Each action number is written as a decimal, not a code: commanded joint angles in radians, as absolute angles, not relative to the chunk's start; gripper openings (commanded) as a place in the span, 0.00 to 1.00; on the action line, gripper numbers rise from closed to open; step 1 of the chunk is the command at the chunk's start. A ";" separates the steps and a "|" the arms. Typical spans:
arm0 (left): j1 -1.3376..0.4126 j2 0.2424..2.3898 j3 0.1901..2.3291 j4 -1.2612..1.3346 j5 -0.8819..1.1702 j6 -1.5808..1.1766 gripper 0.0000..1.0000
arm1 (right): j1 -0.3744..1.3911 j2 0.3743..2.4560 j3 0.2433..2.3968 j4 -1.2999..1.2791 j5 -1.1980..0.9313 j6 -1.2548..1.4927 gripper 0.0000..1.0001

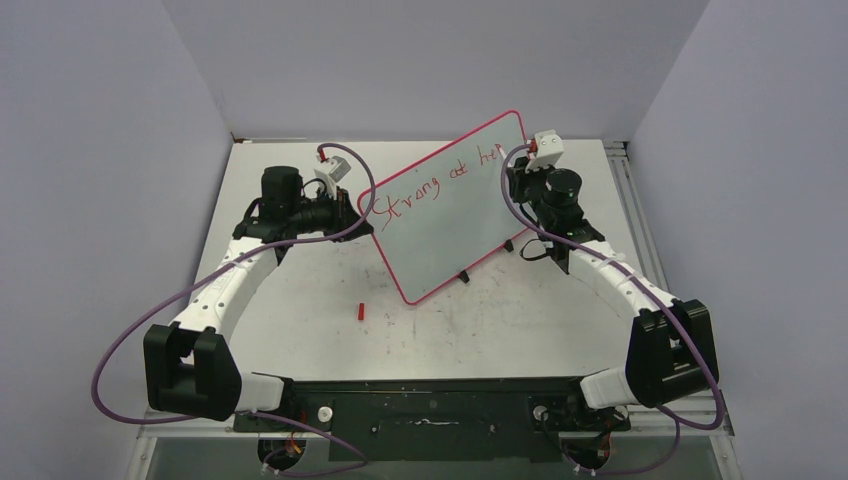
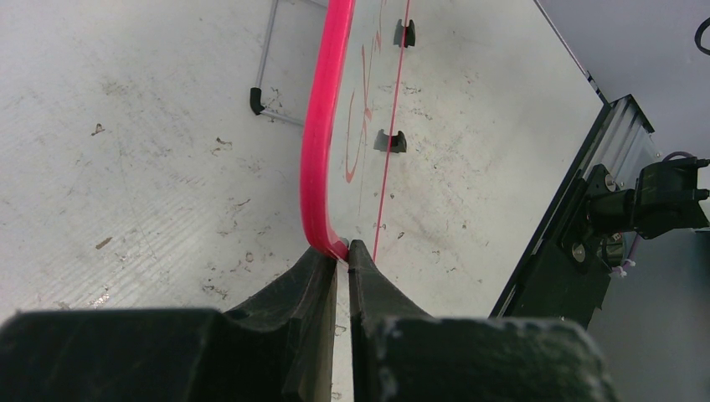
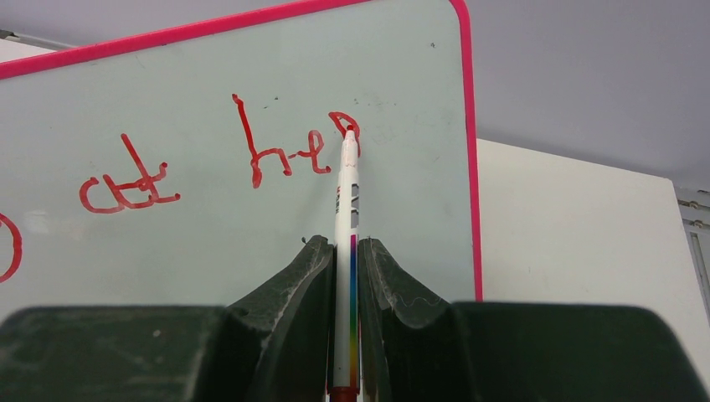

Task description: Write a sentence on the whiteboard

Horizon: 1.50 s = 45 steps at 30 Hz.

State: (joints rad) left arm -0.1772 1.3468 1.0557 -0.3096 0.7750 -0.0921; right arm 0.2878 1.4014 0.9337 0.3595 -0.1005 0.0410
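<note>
The whiteboard (image 1: 450,220) stands tilted on the table, white with a pink-red rim. Red lettering, the sentence (image 1: 425,187), reads "Strong at he" plus a partly drawn letter. My left gripper (image 1: 352,207) is shut on the board's left corner; in the left wrist view the rim (image 2: 321,126) runs into the closed gripper (image 2: 345,249). My right gripper (image 1: 512,172) is shut on a white marker (image 3: 344,218) with a rainbow stripe. In the right wrist view the gripper (image 3: 345,244) holds the marker's red tip against the board (image 3: 209,234) at the last letter (image 3: 345,124).
A small red marker cap (image 1: 360,311) lies on the scuffed tabletop (image 1: 300,300) in front of the board. The board's black feet (image 1: 464,275) rest on the table. Grey walls close in the back and sides, and a metal rail (image 1: 625,190) runs along the right edge.
</note>
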 commanded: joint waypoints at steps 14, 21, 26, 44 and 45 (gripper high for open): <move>-0.189 1.350 1.087 -0.303 0.791 -0.071 0.00 | 0.299 1.390 0.918 0.417 -0.061 0.034 0.05; -0.189 1.351 1.087 -0.304 0.790 -0.071 0.00 | 0.298 1.388 0.891 0.414 -0.056 0.037 0.05; -0.188 1.349 1.086 -0.304 0.791 -0.071 0.00 | 0.298 1.386 0.889 0.419 -0.048 0.036 0.05; -0.188 1.344 1.086 -0.301 0.781 -0.071 0.00 | 0.300 1.360 0.940 0.418 -0.026 0.012 0.05; -0.189 1.344 1.085 -0.301 0.780 -0.071 0.00 | 0.303 1.349 0.938 0.419 -0.026 0.012 0.05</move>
State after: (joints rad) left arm -0.1776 1.3468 1.0557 -0.3073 0.7750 -0.0921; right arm 0.2909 1.4006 0.9035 0.3729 -0.0372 0.0254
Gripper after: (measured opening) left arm 0.071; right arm 0.160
